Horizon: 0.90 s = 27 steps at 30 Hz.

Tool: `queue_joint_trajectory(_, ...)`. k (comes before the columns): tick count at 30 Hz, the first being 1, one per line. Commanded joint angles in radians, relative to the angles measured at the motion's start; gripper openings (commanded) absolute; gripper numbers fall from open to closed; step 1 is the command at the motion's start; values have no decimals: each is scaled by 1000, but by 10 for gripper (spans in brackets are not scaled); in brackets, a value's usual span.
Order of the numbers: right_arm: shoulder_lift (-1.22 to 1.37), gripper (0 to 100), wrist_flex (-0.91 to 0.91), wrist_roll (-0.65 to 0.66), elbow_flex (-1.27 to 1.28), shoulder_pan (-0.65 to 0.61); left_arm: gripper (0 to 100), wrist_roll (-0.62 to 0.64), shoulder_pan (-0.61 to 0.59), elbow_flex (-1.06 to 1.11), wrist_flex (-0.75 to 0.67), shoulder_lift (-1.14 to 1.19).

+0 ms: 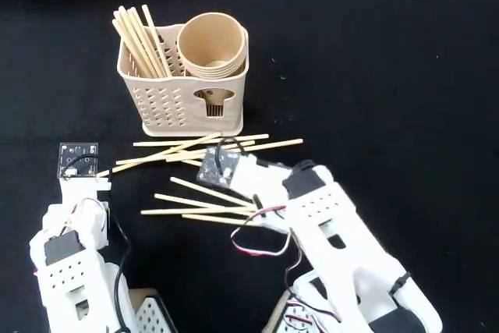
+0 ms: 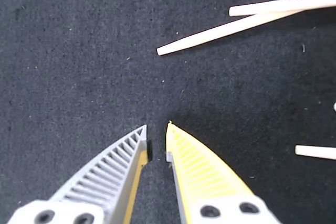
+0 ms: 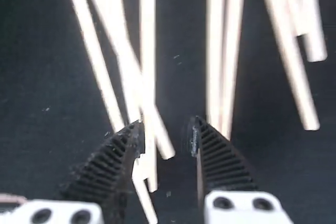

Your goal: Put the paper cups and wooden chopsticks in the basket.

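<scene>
Chopsticks (image 3: 147,51) lie under my right gripper (image 3: 165,129), spread and empty; I should sink lower, squarely, and pinch only the one seemingly between its tips.

Fingers apart: left gripper (image 2: 157,125), right gripper (image 3: 166,122)

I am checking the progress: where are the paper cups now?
In the high view, the paper cups sit nested in the right half of the basket, beside the upright chopsticks in its left half.
</scene>
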Motion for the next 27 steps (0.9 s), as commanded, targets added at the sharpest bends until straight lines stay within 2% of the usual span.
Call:
queue_joint_trajectory(1,-19,145,2,-69,-79,-26,83,-2,5,-2,-20,3)
queue_joint_trajectory(9,-19,162,-26,-80,47,-252,83,-2,5,-2,-20,3)
queue_joint_trajectory(13,-19,239,-68,-81,113,-252,83,-2,5,-2,-20,3)
queue_joint_trajectory(27,8,215,-110,-74,154,-252,83,-2,5,-2,-18,3)
